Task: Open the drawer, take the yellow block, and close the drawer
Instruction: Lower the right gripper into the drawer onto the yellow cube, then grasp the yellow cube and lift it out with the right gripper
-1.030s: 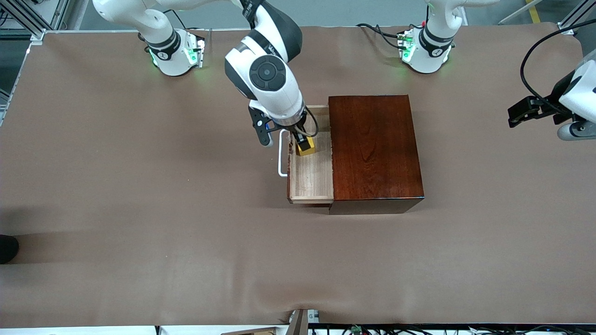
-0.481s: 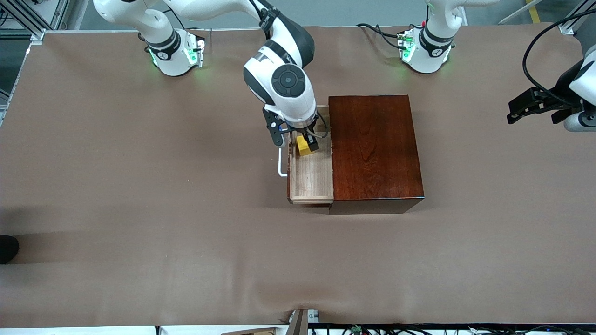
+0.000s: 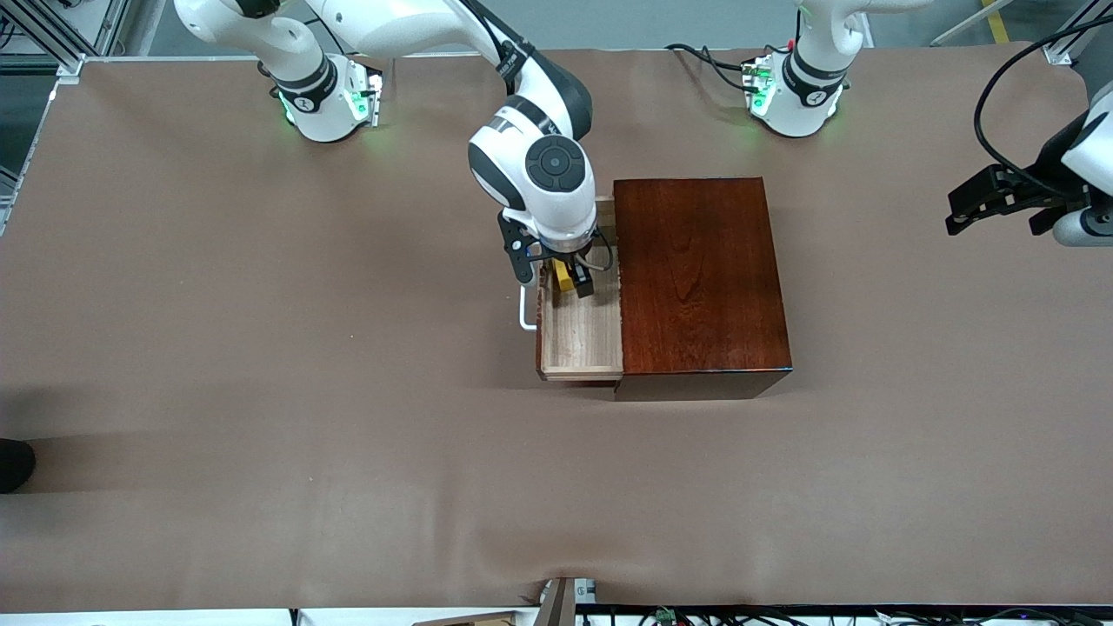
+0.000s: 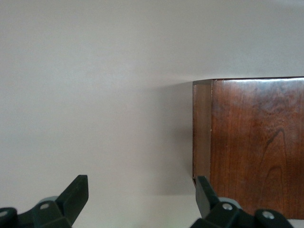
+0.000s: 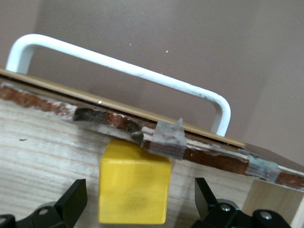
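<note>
- The drawer [image 3: 581, 335] stands pulled out of the dark reddish-brown wooden box [image 3: 700, 276], toward the right arm's end of the desk [image 3: 261, 348], its pale wood floor showing.
- The right pincer [image 3: 569, 280] is down inside the drawer, at the part of it farther from the front camera.
- The yellow block [image 5: 134, 188] sits on the drawer floor, pressed up against the inside of the drawer's front wall, just under a scrap of tape on the chipped rim.
- In the right wrist view the block lies squarely between the two black fingertips [image 5: 71, 199], with a gap of pale wood on either side of it; neither tip touches it.
- So the right pincer's jaws are spread wide, straddling the block but not clamped on it.
- The white U-shaped handle [image 5: 128, 71] arches on the outer face of that front wall, just past the block.
- The left pincer [image 4: 140, 199] waits up in the air off the left arm's end of the box, jaws apart and holding nothing, with a corner of the box in its wrist view.
</note>
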Controlling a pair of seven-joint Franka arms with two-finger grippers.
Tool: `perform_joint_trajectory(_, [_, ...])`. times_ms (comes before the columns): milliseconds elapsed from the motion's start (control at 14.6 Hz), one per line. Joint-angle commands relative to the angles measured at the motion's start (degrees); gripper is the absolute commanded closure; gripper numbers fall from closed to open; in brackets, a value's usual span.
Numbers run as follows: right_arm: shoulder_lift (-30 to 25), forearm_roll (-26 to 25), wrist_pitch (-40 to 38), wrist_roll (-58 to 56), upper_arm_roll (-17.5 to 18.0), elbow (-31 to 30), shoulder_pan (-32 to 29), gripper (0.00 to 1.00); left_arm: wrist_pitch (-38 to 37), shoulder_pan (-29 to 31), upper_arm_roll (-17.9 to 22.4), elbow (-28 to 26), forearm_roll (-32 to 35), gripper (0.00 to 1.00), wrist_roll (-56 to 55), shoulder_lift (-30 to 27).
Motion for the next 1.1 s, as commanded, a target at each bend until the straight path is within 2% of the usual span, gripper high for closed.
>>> perform_joint_trajectory(0, [0.6,-1.8,-0.5,2.7,-0.7,1.4,1.2,0.47,2.1,1.0,-1.1,-5.7,-0.5,0.00,1.0,-4.7])
perform_joint_trajectory(69, [0.6,-1.5,-0.4,2.8,-0.7,1.8,0.8,0.99,2.5,1.4,-1.3,-6.7,-0.5,0.00,1.0,-5.4])
perform_joint_trajectory(275, [-0.4,-1.8,-1.3,2.7,-0.7,2.1,0.6,1.00,2.9,3.5,-3.7,-8.7,-0.4,0.00,0.9,-7.1])
perform_joint_trajectory(618, [-1.0,-1.4,-2.3,2.9,-0.7,3.4,0.5,1.00,4.2,3.4,-3.1,-9.6,-0.6,0.00,0.5,-7.5])
perform_joint_trajectory(824, [-0.6,-1.3,-4.8,3.5,-0.7,7.4,-0.3,1.00,4.3,3.9,-3.1,-9.2,-0.5,0.00,0.6,-6.8])
perform_joint_trajectory(1030, [-0.9,-0.6,-6.2,3.6,-0.7,8.6,-1.6,1.00,3.6,4.0,-3.4,-9.4,-0.6,0.00,0.6,-7.0])
